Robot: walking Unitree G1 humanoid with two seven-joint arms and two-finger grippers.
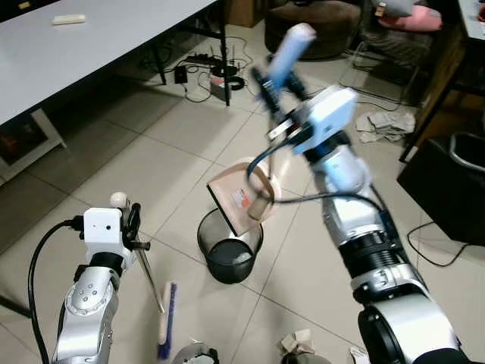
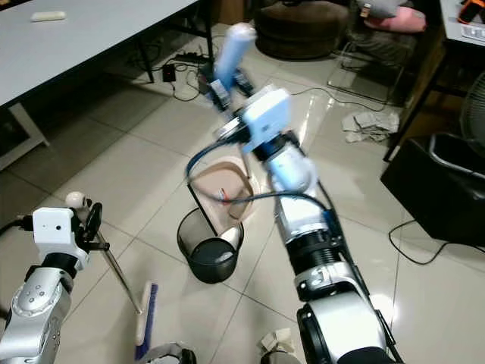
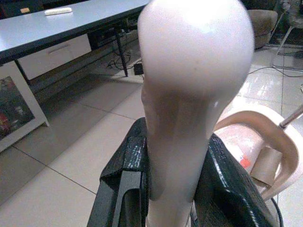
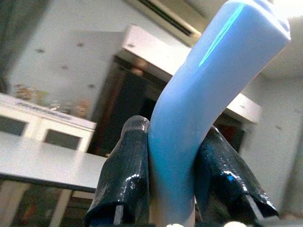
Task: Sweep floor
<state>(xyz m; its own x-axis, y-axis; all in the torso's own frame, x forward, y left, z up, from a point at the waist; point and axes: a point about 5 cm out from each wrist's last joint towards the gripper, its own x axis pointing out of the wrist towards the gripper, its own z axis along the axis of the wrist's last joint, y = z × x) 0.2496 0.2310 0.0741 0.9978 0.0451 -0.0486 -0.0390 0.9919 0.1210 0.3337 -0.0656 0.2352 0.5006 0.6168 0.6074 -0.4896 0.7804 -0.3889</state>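
From the head, the right gripper [image 1: 279,82] is squeezing the blurry blue handle [image 1: 290,47] of a beige dustpan [image 1: 241,199] tipped over the black mesh bin [image 1: 229,249]. What is inside is hard to tell. The left gripper [image 1: 130,221] is holding the broom [image 1: 164,322].

The left wrist is showing black fingers [image 3: 124,182] pinching a smooth pale knob [image 3: 194,80].

The right wrist is showing fingers [image 4: 124,182] clamping shiny blue plastic.

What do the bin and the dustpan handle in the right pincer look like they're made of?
Bin: apparently black wire mesh, floor tiles visible through its wall. Dustpan handle in the right pincer: likely glossy light-blue plastic, with sharp highlights.
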